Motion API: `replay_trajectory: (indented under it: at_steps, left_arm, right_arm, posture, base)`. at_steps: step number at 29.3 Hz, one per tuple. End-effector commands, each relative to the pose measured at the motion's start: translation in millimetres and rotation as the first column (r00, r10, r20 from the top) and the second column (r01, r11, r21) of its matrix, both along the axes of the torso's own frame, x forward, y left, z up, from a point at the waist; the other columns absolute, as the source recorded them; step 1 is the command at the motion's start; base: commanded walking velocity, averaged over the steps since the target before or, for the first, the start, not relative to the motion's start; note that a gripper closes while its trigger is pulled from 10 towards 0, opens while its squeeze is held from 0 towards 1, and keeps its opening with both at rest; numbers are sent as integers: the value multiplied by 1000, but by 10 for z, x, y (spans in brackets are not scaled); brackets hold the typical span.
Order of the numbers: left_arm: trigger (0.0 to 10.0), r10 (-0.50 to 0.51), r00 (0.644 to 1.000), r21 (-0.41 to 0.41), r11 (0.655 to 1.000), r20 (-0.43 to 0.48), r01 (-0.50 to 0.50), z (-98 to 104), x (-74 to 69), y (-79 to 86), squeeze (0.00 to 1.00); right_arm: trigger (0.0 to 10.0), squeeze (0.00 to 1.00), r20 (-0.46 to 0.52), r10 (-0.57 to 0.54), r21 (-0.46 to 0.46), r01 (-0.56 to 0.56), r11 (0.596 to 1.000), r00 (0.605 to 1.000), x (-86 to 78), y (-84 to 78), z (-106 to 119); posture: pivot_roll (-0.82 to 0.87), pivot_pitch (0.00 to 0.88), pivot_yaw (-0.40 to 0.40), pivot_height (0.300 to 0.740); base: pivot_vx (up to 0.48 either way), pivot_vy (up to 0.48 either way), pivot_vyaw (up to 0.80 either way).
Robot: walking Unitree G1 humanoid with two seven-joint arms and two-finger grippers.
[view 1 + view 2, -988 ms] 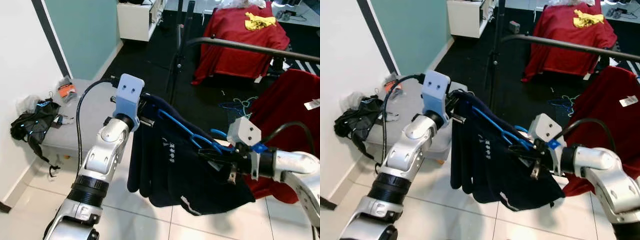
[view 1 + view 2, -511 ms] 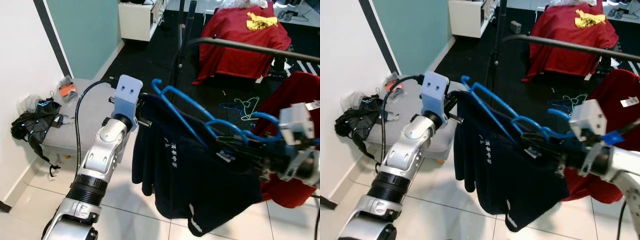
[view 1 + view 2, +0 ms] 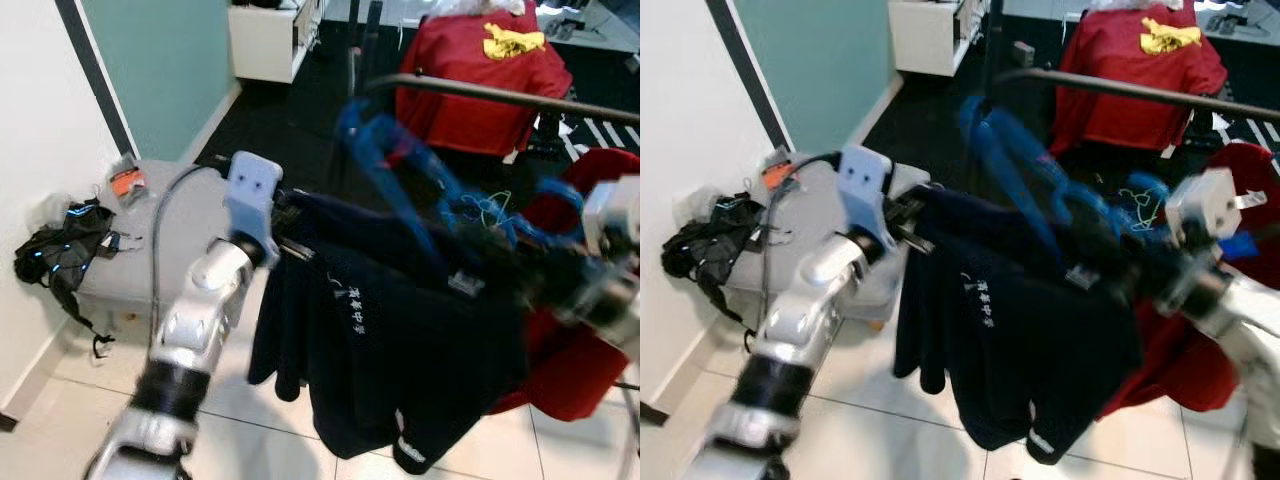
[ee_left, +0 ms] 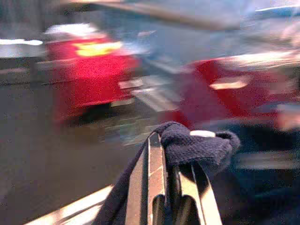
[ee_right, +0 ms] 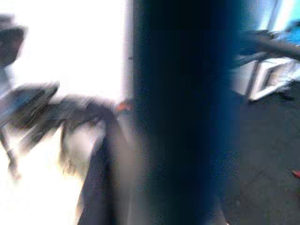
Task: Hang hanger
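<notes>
A blue hanger (image 3: 400, 160) carries a navy garment (image 3: 400, 340) that hangs between my two arms. My left gripper (image 3: 290, 215) is shut on one shoulder of the garment; in the left wrist view its fingers (image 4: 157, 183) pinch a fold of navy fabric (image 4: 197, 145). My right gripper (image 3: 545, 275) is blurred and holds the hanger near its neck, at the garment's collar. One shoulder end of the hanger rises close to the dark clothes rail (image 3: 480, 92), just below it. A blurred dark blue band crosses the right wrist view.
A dark red garment (image 3: 580, 360) hangs on the rail at the right. Behind stands something draped in red cloth (image 3: 470, 80). A grey box (image 3: 160, 230) and a black bag (image 3: 50, 250) sit by the left wall. Loose hangers (image 3: 490, 210) lie on the dark floor.
My right gripper has swung up and to the right with the hanger, lifting it from waist height toward the rail. The garment rose and spread out. The left gripper moved a little sideways at about the same height.
</notes>
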State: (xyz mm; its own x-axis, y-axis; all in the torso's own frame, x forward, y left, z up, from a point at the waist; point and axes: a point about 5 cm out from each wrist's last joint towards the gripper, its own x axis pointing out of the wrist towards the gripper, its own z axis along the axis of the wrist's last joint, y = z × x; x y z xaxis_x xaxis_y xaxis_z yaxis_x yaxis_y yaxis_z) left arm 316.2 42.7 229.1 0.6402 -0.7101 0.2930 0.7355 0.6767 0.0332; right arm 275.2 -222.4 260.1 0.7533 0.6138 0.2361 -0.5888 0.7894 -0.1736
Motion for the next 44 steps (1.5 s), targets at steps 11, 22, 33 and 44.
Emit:
replay_trajectory:
  at_steps: [11,22,33,44]
  left_arm:
    - [2078,-428,901,62,900,-67,432,-207,-465,-197,0]
    - [1255,-79,988,207,973,-134,106,-512,-105,74,0]
    - [10000,666,672,512,721,-323,-468,-1507,-133,1425,0]
    - [10000,755,588,542,636,-290,-549,-1792,-314,1711,0]
  right_arm:
    - [0,0,65,151,261,-162,951,986,57,364,58]
    - [0,0,30,167,217,-169,961,986,92,463,-21]
    - [10000,0,-441,-268,-267,160,950,856,-147,-135,-1396]
    - [10000,0,-606,-500,-305,399,865,619,-456,-512,-2133]
  posture:
    - [5,170,-11,740]
    - [3,181,-12,740]
    - [16,195,-25,740]
    - [22,193,-34,740]
  base:
    - [0,0,0]
    - [0,0,0]
    - [0,0,0]
    - [0,0,0]
